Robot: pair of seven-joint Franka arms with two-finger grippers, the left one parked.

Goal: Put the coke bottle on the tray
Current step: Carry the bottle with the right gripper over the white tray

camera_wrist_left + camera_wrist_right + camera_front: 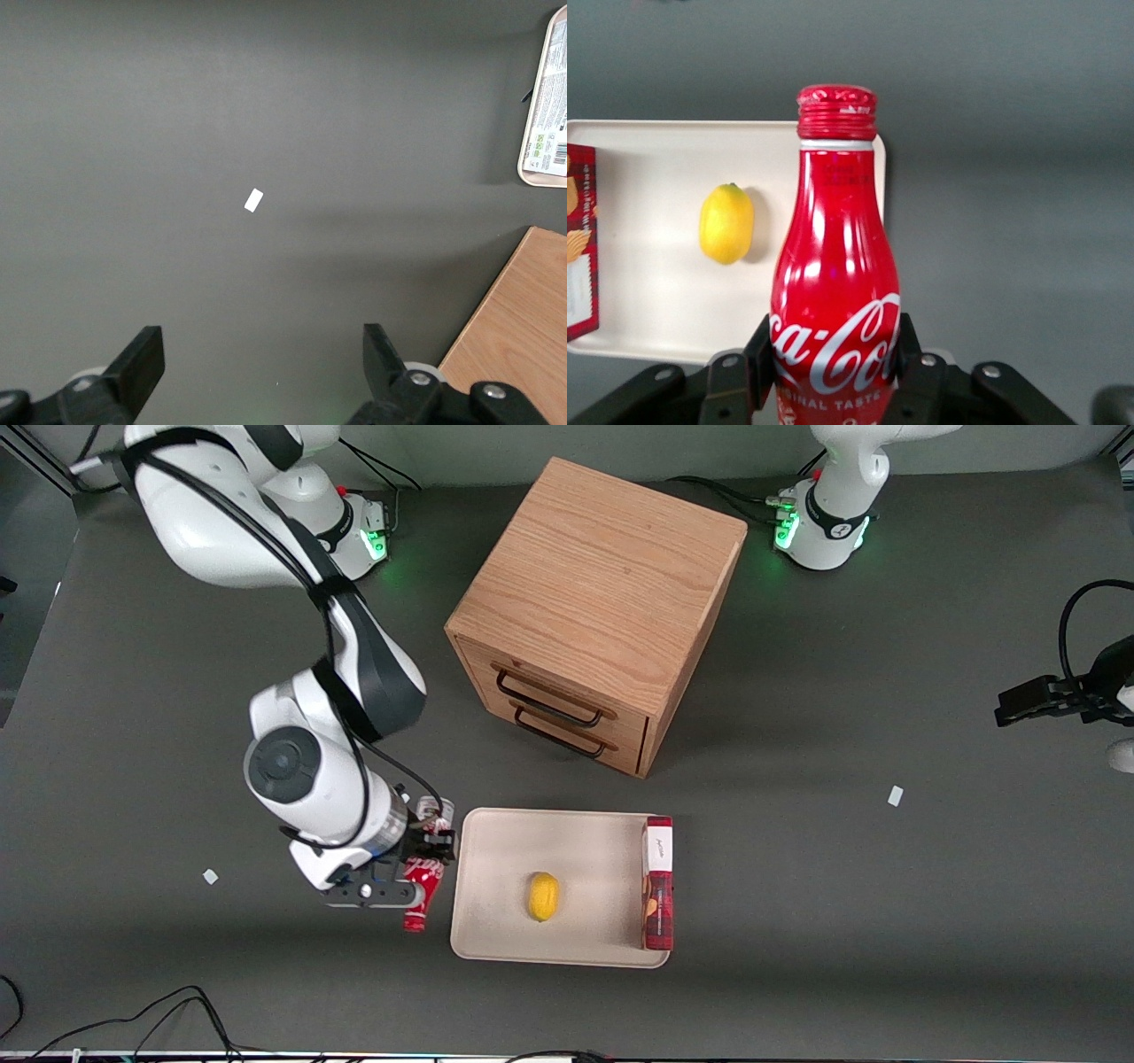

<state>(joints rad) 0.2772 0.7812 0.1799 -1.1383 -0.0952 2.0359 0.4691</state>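
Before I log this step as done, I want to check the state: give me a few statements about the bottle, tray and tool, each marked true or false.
1. The tool is shut on the coke bottle. True.
2. The coke bottle rests on the tray. False: it is beside the tray, toward the working arm's end.
3. A lemon lies on the tray. True.
4. The red-and-white box sits on the cabinet. False: it lies along the tray's edge.
5. The cabinet's drawers are pulled open. False: both look shut.

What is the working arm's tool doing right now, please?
Tool: shut on the bottle, beside the tray toward the working arm's end, not yet over it.
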